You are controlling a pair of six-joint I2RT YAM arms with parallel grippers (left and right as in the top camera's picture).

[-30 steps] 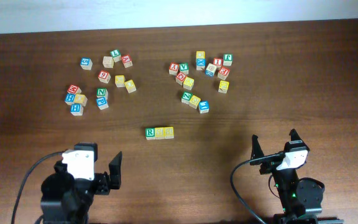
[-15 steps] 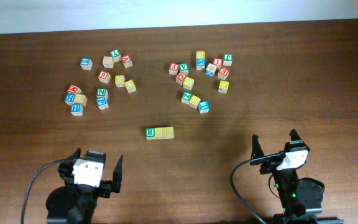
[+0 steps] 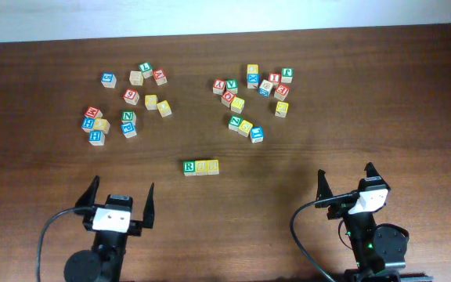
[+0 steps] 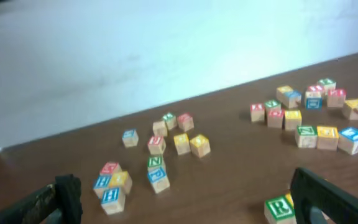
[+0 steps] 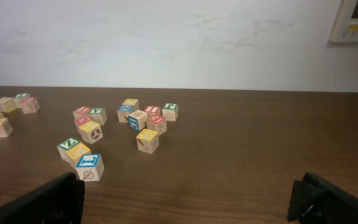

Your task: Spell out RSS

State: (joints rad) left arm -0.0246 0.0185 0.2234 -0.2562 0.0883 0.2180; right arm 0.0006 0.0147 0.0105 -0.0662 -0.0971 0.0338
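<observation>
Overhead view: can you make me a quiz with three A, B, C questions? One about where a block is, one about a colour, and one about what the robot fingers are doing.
1. Where does the R cube sit in its row of three?
A. left end
B. middle
C. right end

2. What colour are the tops of the two cubes next to it?
A. red
B. yellow
C. blue

3. What are the left fingers doing?
A. squeezing a cube
B. shut on nothing
C. open, holding nothing

Answers: A, both neighbours lie to its right; B, both tops show yellow; C, the fingers stand wide apart, away from every cube.
</observation>
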